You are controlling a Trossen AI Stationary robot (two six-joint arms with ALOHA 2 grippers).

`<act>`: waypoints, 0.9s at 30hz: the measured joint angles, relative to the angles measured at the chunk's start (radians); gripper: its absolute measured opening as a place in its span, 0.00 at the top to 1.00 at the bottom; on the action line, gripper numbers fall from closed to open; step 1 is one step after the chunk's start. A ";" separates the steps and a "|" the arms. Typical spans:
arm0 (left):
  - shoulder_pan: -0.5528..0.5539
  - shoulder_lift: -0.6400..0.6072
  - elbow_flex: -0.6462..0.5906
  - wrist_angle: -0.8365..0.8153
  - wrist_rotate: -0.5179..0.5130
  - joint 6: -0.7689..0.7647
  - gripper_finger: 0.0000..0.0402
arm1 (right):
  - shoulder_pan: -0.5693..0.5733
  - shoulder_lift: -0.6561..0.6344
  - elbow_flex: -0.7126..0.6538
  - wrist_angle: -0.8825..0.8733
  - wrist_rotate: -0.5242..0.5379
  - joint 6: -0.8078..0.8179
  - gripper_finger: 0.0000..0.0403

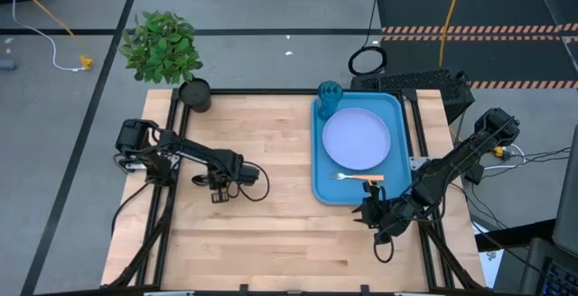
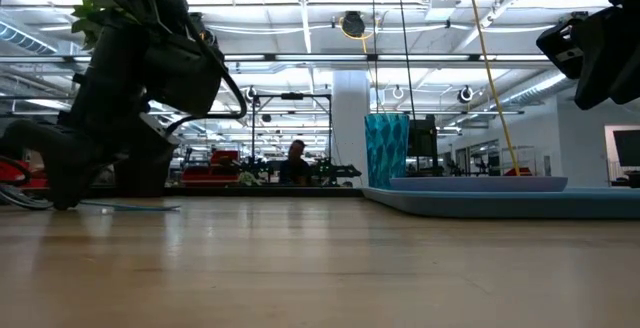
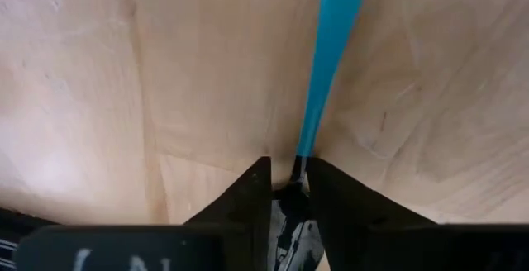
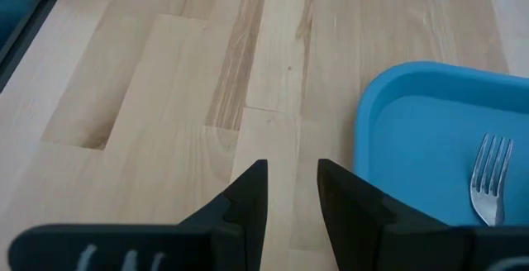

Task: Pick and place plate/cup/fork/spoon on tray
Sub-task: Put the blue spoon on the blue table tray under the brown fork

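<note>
The blue tray (image 1: 318,165) sits at the table's right and carries the lavender plate (image 1: 357,138), the teal cup (image 1: 329,97) at its far left corner and the orange-handled fork (image 1: 361,178) near its near rim. My left gripper (image 1: 219,192) points down at the table's left middle and is part open around the spoon (image 3: 326,64), whose light-blue handle lies along the wood (image 2: 130,206). My right gripper (image 4: 293,176) is nearly shut and empty, low over the table by the tray's near left corner (image 4: 388,97). The fork's tines (image 4: 489,176) show beside it. My left gripper has the spoon between its two fingertips, where the thin end of the handle (image 3: 302,157) meets the dark bowl. The fingers come from above, pointing down. The handle runs out from the fingertips and lies on the table; the bowl shows between the fingers.
A dark pot (image 1: 194,95) with a green plant stands at the table's far left corner. Bare wood lies between the two arms and along the near edge. The low view shows the cup (image 2: 386,150) and plate (image 2: 480,182) on the tray (image 2: 500,204).
</note>
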 joint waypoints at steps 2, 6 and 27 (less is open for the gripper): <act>0.000 -0.012 -0.001 0.004 0.017 0.003 0.76 | 0.000 0.000 0.000 0.000 0.000 0.000 0.76; 0.012 -0.059 -0.001 0.057 0.052 -0.010 0.76 | 0.000 0.000 0.000 0.000 0.000 0.000 0.76; 0.001 -0.272 -0.126 0.091 0.016 -0.119 0.58 | 0.000 0.000 0.000 0.002 -0.080 0.027 0.76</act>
